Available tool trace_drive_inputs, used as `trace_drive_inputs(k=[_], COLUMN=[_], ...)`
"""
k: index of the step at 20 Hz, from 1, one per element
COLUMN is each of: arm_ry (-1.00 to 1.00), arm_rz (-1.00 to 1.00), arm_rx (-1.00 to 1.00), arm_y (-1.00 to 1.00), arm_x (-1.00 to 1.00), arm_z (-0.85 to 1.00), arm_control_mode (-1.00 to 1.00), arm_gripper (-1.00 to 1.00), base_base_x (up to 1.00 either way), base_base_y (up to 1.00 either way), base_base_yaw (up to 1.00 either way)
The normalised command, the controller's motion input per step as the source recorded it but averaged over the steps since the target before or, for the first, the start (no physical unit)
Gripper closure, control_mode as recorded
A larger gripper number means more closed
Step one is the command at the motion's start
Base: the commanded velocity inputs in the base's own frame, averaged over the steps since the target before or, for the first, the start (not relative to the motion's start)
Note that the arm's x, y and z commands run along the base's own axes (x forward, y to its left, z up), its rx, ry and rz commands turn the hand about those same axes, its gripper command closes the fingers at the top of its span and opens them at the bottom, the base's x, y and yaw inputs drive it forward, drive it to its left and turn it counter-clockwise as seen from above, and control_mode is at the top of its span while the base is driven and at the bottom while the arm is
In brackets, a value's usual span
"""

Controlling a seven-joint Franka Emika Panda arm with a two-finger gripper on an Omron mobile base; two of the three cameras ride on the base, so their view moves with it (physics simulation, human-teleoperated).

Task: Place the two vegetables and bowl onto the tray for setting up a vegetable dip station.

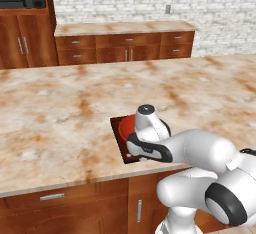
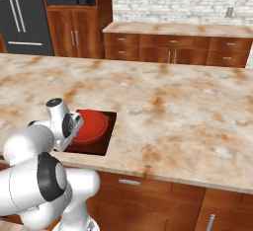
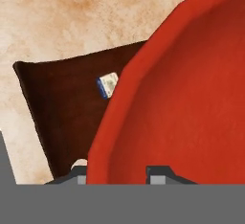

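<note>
The red bowl (image 3: pixel 191 103) sits right under the hand (image 3: pixel 117 173), over the dark brown tray (image 3: pixel 62 108); in the hand view the 2 fingertips straddle its rim, 1 outside and 1 inside, but the hand is not pinched tight on the bowl's rim; the grip reads as spread around that thin wall, not closed.

From the left base view the hand (image 1: pixel 145 145) hangs over the near side of the bowl (image 1: pixel 126 125), which lies on the tray (image 1: pixel 120 143) at the front edge of the marbled surface (image 1: pixel 60 108); from the right base view the bowl (image 2: pixel 91 125) covers much of the tray (image 2: pixel 99 146), just ahead of the hand (image 2: pixel 74 126); whether the bowl's base is fully down on the tray or a touch above it, I cannot tell.

A small pale label (image 3: pixel 108 84) lies on the tray beyond the bowl's rim, away from the fingertips.

As a judgement: the bowl step is at or near its end, with withdrawal left; the 2 vegetables, carrot and cucumber, cannot be made out on the visible part of the tray, which has small pale items on it, so that part of the task cannot be called done from here; the arm hides part of the tray.
</note>
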Motion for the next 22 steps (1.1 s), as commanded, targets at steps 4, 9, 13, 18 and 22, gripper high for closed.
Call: trace_drive_inputs(k=[4, 9, 13, 18, 22], arm_ry=[0.0, 0.0, 0.0, 0.0, 0.0], arm_rz=[0.01, 0.0, 0.0, 0.0, 0.0], arm_rx=[0.0, 0.0, 0.0, 0.0, 0.0], arm_y=[-0.06, 0.0, 0.0, 0.0, 0.0], arm_x=[-0.05, 0.0, 0.0, -0.06, -0.17], arm_z=[0.0, 0.0, 0.0, 0.17, 0.25], arm_control_mode=[-1.0, -1.0, -1.0, -1.0, -1.0], arm_gripper=[1.0, -1.0, -1.0, -1.0, -1.0], base_base_x=[0.0, 0.0, 0.0, 0.0, 0.0], base_base_y=[0.0, 0.0, 0.0, 0.0, 0.0], base_base_yaw=[0.0, 0.0, 0.0, 0.0, 0.0])
